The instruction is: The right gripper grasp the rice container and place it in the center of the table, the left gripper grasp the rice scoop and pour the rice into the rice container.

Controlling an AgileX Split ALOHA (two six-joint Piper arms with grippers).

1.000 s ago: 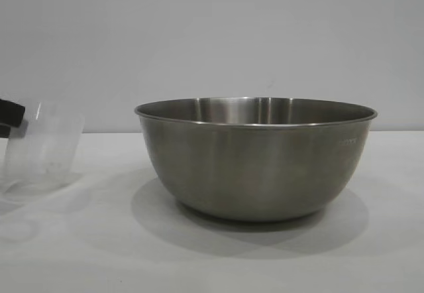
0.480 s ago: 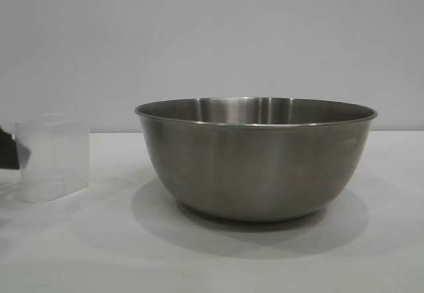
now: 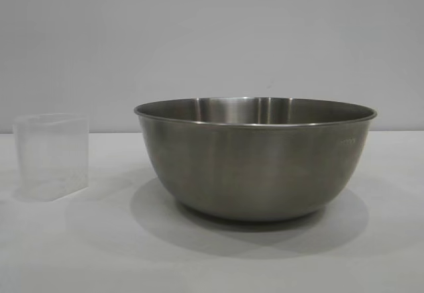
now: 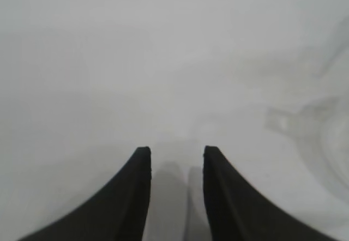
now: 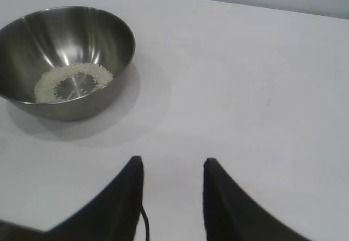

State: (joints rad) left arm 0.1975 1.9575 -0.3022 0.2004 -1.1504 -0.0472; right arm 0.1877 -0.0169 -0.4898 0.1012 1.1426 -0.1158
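Note:
The steel rice container [image 3: 255, 157] stands on the white table [image 3: 99, 253] in the middle of the exterior view. The right wrist view shows it [image 5: 32, 39] with a ring of rice [image 5: 49, 83] in its bottom. The translucent rice scoop [image 3: 52, 155] stands upright on the table at the left, free of any gripper. In the left wrist view the scoop [image 4: 322, 137] lies off to the side of the open, empty left gripper [image 4: 175, 154]. The right gripper [image 5: 172, 164] is open and empty, well back from the container. Neither gripper shows in the exterior view.
A plain grey wall [image 3: 212, 34] runs behind the table. Bare white table lies between the scoop and the container and in front of both.
The left gripper has let go of the scoop and drawn away out of the exterior view to the left. The scoop went from tilted to standing upright on the table.

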